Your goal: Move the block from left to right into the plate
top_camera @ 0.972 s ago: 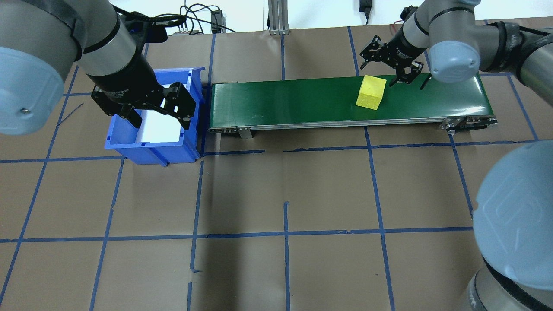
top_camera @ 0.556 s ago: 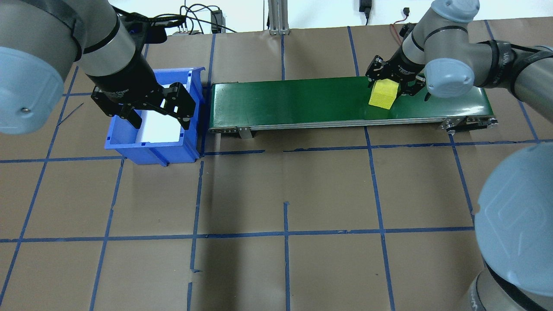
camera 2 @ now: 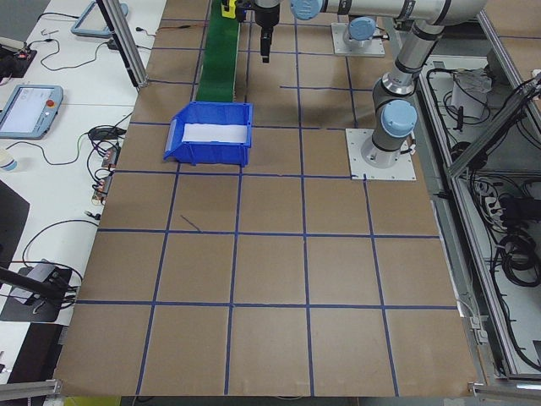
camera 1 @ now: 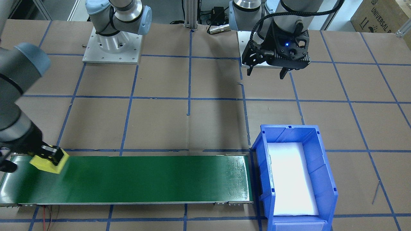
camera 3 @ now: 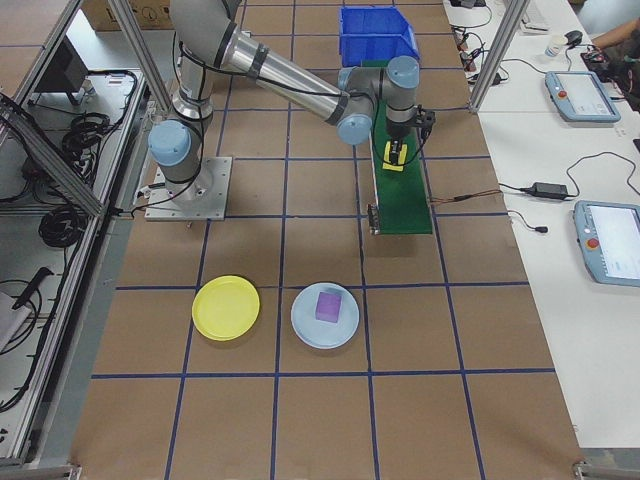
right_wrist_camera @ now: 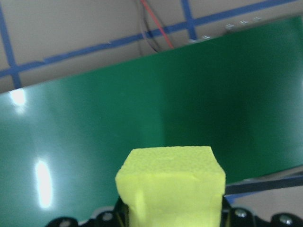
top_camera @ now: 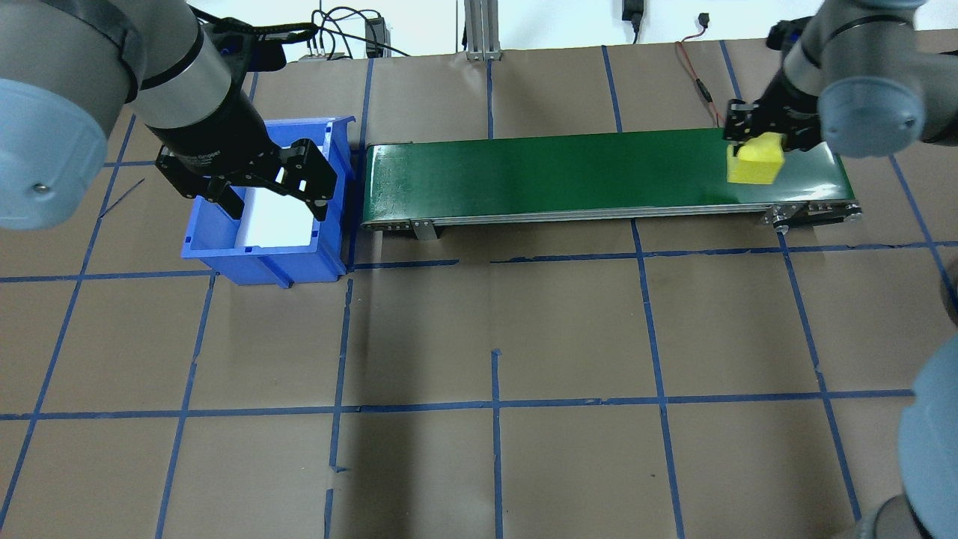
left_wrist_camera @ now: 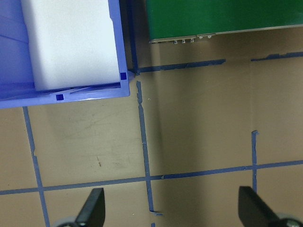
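My right gripper point(top_camera: 756, 152) is shut on the yellow foam block point(top_camera: 754, 166) and holds it over the right end of the green conveyor belt point(top_camera: 561, 172). In the right wrist view the block point(right_wrist_camera: 170, 189) sits between the fingers with the belt below. The front-facing view shows the same block point(camera 1: 48, 162) at the belt's left end. My left gripper point(top_camera: 273, 202) hangs open and empty above the bare table beside the blue bin point(top_camera: 262, 258). A yellow plate point(camera 3: 226, 307) lies empty on the table in the exterior right view. Beside it a light blue plate point(camera 3: 300, 325) carries a purple block point(camera 3: 327, 305).
The blue bin point(camera 1: 321, 150) with a white foam liner stands against the belt's other end. Blue tape lines grid the brown table. Cables run behind the belt near the far edge. Both plates lie well away from the belt, towards the table's right end.
My right gripper shut on the yellow block and carried it along the belt to its right end. The left arm stayed almost still over the bare table beside the bin.
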{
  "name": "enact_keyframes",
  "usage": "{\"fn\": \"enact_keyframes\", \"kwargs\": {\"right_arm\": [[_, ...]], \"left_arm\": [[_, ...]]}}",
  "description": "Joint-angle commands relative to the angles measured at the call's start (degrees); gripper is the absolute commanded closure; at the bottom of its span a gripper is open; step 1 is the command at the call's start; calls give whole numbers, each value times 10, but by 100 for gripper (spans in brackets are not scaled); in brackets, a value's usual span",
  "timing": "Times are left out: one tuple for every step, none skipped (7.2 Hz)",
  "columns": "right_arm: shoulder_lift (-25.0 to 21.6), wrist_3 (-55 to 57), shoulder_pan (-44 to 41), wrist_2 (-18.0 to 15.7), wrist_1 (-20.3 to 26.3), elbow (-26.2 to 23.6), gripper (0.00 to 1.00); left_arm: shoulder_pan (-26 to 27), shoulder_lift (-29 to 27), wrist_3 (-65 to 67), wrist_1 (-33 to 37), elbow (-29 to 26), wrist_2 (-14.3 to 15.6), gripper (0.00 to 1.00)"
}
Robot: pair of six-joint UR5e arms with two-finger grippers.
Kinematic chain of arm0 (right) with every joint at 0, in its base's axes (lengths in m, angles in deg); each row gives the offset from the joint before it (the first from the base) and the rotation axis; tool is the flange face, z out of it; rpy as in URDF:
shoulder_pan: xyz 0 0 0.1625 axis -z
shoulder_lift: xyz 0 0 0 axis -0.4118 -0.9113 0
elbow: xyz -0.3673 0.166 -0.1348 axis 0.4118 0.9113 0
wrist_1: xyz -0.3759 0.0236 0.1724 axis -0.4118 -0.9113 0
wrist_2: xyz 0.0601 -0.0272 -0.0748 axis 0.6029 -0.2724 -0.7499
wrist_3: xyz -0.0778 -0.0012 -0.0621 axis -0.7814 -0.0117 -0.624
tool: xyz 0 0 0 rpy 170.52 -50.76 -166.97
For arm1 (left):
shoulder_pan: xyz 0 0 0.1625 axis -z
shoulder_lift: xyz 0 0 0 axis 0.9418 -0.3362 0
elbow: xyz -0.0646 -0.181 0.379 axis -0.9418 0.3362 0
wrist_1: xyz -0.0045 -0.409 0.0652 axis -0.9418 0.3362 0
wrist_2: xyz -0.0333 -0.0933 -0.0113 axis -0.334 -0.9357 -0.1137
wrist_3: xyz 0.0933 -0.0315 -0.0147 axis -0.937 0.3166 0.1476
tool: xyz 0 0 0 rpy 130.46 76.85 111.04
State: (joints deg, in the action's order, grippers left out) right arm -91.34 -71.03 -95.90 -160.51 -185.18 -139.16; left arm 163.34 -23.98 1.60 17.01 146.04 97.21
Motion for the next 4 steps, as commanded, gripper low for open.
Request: {"fn": "enact_keyframes", "kwargs": {"right_arm": [[-90, -173, 162, -9, 61, -23, 80], [-89, -254, 234, -13, 61, -54, 80], [-95, -324, 307, -44, 51, -98, 81], [-94, -354, 377, -74, 53, -130, 81]], "left_arm": [[1, 0, 0, -1, 0, 1, 0], [1, 0, 1, -3, -3, 0, 0], [-1, -1, 2, -3, -8, 1, 0], [-1, -1, 2, -3, -9, 1, 0]]}}
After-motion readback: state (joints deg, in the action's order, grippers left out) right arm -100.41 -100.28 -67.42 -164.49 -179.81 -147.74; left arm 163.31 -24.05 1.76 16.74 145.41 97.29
